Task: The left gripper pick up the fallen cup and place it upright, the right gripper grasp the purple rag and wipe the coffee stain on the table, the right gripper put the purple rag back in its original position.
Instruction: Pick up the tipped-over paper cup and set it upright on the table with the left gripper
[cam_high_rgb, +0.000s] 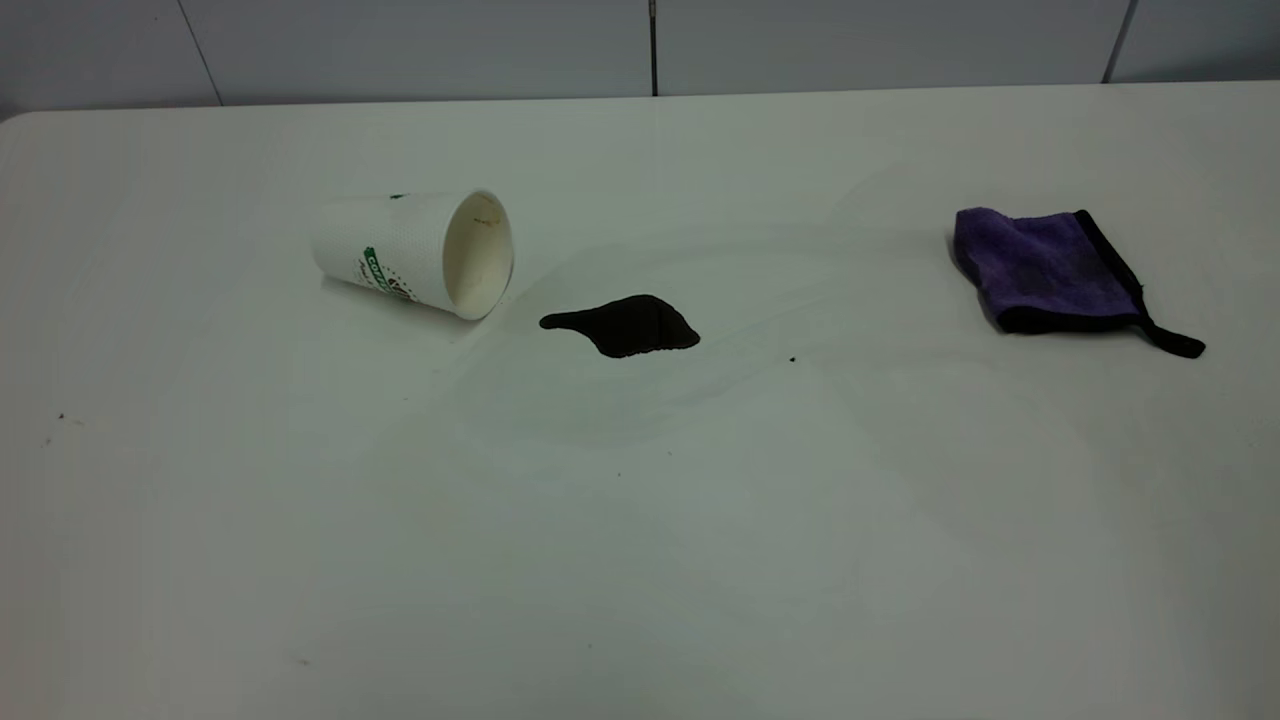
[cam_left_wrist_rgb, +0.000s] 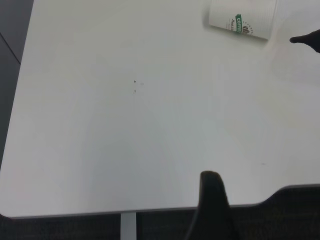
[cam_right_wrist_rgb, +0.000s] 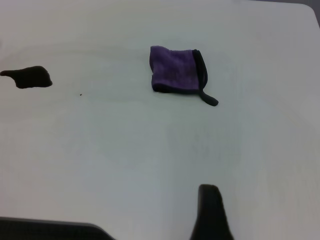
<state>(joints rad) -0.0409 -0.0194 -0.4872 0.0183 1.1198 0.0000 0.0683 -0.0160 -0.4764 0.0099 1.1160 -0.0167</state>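
White paper cup (cam_high_rgb: 415, 253) lies toppled; nothing begun. We judge left gripper (cam_left_wrist_rgb: 212, 207) must reach it; jaw states unclear.

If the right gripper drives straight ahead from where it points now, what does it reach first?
Probably bare table first, then the purple rag, which lies slightly off the line. The coffee stain sits well to one side. Only one fingertip of the right gripper shows, so its aim is uncertain.
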